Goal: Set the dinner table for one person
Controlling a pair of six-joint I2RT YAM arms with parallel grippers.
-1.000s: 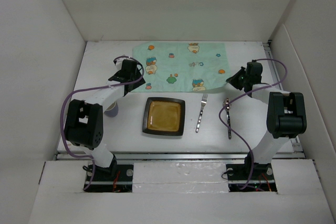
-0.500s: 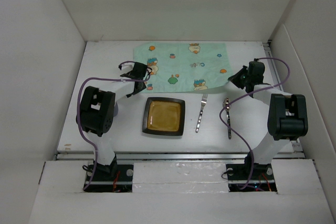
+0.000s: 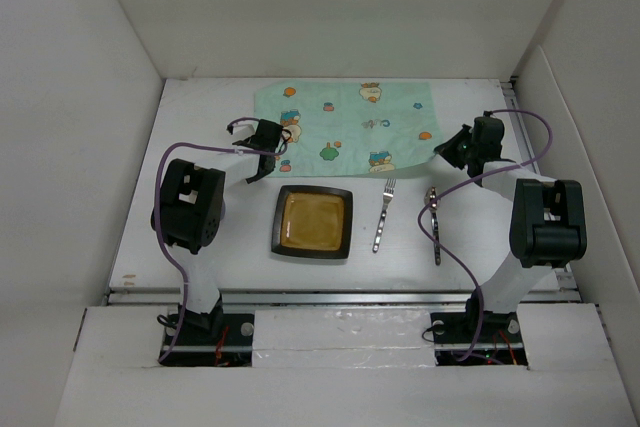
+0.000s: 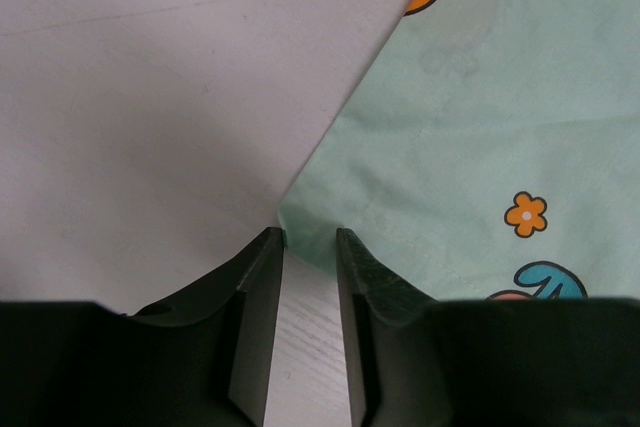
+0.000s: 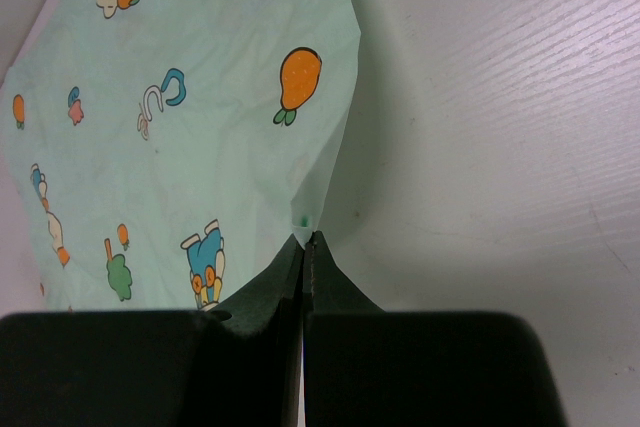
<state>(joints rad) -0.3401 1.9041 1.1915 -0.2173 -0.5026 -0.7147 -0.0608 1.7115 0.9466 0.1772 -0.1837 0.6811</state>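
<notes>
No text can be read; letter-like marks on the placemat (image 5: 200, 97) are illegible

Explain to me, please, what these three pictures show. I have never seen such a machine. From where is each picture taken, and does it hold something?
The machine is two robot arms, the left arm and the right arm, fixed at the near edge of a white table. Each ends in a two-finger gripper. The wide picture comes from a camera above and behind them. On the table lie a green cartoon placemat at the far side and, nearer, a dark square plate, a fork to its right, then a spoon. The other two pictures come from cameras on the wrists, looking along the fingers. The left gripper is open, with one near corner of the placemat just at its tips. The right gripper is shut on the other near corner.
</notes>
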